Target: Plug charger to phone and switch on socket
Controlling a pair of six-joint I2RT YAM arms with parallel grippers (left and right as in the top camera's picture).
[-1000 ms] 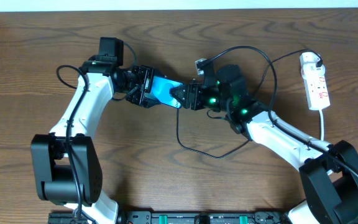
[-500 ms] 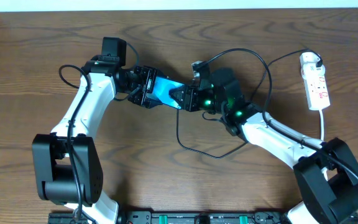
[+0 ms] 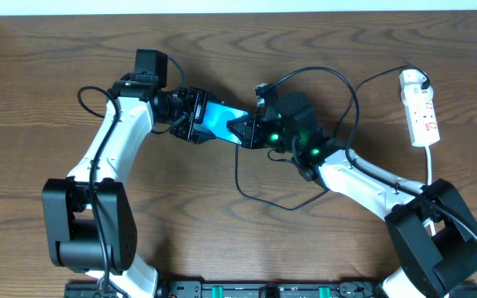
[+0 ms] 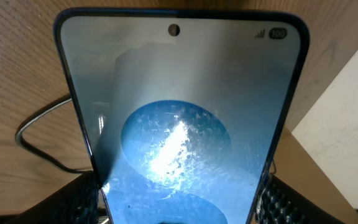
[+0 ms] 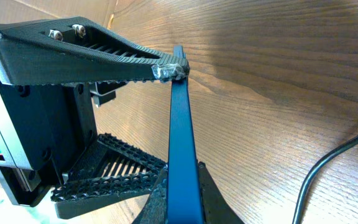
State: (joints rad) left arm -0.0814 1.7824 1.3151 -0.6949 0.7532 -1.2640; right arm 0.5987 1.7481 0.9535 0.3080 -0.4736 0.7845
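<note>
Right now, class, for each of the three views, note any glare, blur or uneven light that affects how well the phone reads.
Overhead: even light, sharp, but the phone is only a small bright blue patch. Left wrist: white glare blooms mid-screen; the upper screen looks washed grey. Right wrist: the phone is edge-on, its near end soft, with a bright band across the table.
</note>
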